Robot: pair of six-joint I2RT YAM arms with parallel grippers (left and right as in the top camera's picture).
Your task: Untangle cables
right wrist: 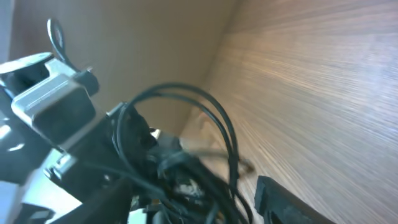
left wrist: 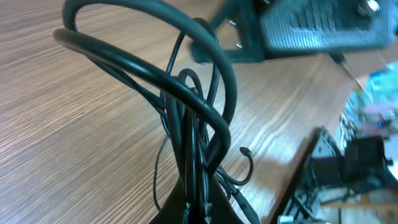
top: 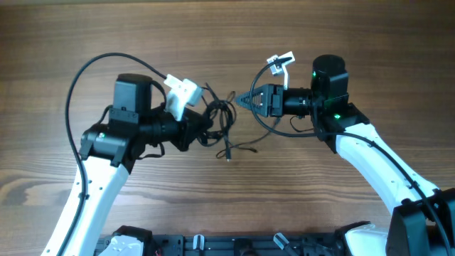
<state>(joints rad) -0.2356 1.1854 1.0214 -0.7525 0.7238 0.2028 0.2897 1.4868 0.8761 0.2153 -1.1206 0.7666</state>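
Note:
The cables [top: 222,114] form a dark tangle of thin loops at the middle of the wooden table, with one end trailing down to a small plug [top: 227,158]. My left gripper [top: 207,128] is shut on the tangle from the left. In the left wrist view the cables [left wrist: 193,134] rise as a bundle from between the closed fingers of the left gripper [left wrist: 198,208]. My right gripper [top: 242,99] stands open just right of the tangle, its tips pointing left. In the right wrist view the cables [right wrist: 186,177] lie blurred between the spread fingers of the right gripper [right wrist: 199,199]. One thin loop [top: 264,129] curves under the right gripper.
Bare wooden table [top: 227,28] lies all round. A black rail with fittings [top: 234,245] runs along the near edge. Thick black arm cables arc over the left arm [top: 78,78]. The left arm's white camera block [top: 181,91] sits close to the tangle.

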